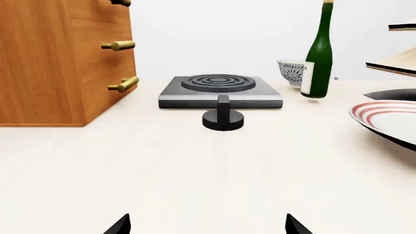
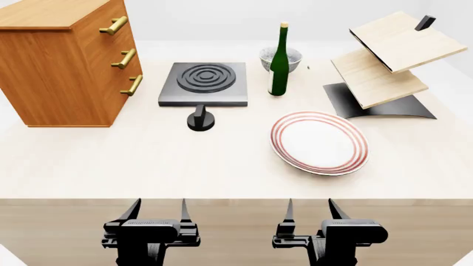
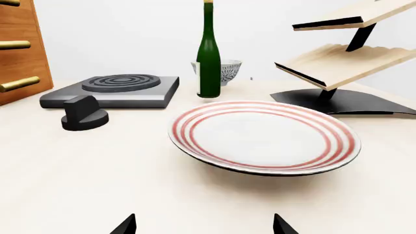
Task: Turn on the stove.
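You see a dark grey stove (image 2: 204,84) with dark rings, black knob (image 2: 200,119), green bottle (image 2: 279,61), red-ringed white plate (image 2: 318,142), cream counter (image 2: 148,160).

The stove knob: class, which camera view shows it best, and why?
Left wrist view: the knob sits centred, facing the camera, in front of the stove. Head view shows it small, from above. Right wrist view shows it off-centre and angled.

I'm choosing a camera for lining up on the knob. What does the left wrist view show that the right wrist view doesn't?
Only the left wrist view shows the orange wooden drawer cabinet's side panel.

Only the right wrist view shows the whole red-ringed white plate.

Both share the dark grey stove slab, its black round knob, the green glass bottle and the patterned white bowl.
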Robot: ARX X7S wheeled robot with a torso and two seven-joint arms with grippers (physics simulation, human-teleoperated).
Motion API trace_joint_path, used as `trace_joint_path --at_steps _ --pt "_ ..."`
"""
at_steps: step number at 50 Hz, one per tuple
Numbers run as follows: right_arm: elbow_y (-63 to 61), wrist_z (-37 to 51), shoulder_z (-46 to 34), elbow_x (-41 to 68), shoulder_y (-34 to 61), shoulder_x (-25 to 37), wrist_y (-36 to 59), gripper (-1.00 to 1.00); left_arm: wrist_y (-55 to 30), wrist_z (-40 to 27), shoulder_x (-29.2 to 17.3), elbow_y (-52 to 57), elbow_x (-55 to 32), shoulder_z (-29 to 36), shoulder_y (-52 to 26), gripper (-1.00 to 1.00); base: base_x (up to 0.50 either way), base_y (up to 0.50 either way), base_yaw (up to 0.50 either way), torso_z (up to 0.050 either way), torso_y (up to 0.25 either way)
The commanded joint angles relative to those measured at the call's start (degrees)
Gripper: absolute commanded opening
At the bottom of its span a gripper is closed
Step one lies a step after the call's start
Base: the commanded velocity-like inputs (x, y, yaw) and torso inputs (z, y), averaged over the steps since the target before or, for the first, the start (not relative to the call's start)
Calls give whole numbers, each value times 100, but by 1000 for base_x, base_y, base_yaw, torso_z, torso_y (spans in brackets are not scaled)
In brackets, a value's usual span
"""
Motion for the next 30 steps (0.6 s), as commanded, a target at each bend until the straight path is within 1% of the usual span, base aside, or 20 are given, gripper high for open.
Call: trace_joint_path --at_steps 1,6,11,15,16,17,18,19,20,22,24,26,28,30 --pt "3 105 -105 84 5 84 1 100 34 -55 -56 -46 -57 56 -13 100 0 0 0 0 0" --pt "-110 400 -164 56 -32 187 -19 100 26 -194 -172 84 -144 220 4 100 0 0 0 0 0" --pt "-27 435 -260 140 12 261 -52 100 31 -286 -236 54 -237 288 -32 100 0 0 0 0 0" --pt "-79 550 -285 164 90 298 183 100 -308 -589 -277 27 -59 308 -176 100 0 0 0 0 0" --pt "-127 630 -274 126 107 303 197 100 -346 -584 -286 88 -132 283 -206 100 0 0 0 0 0" --pt "-274 727 -224 118 162 307 381 100 -597 -604 -315 281 -145 275 -257 100 0 0 0 0 0" --pt "-698 709 -189 219 258 344 997 100 -1396 -461 -368 913 -389 270 -304 100 0 0 0 0 0" --pt "-926 734 -210 205 297 371 1358 100 -1525 -524 -410 1167 -293 313 -302 100 0 0 0 0 0" --pt "-1495 762 -241 182 364 413 1997 100 -2257 -468 -483 1881 -379 347 -366 100 0 0 0 0 0" --pt "-2008 755 -335 114 399 509 2437 100 -3087 -482 -509 2445 -532 295 -540 100 0 0 0 0 0" --pt "-2766 736 -370 101 539 583 3251 100 -4290 -531 -522 3205 -803 132 -918 100 0 0 0 0 0" --pt "-3236 724 -303 196 689 593 3830 100 -4978 -548 -535 3693 -993 35 -1136 100 0 0 0 0 0" --pt "-3786 679 -198 373 884 575 4530 100 -5956 -580 -506 4248 -1276 -124 -1399 100 0 0 0 0 0" --pt "-4057 695 -171 436 987 570 4881 100 -6197 -634 -508 4440 -1325 -169 -1492 100 0 0 0 0 0"
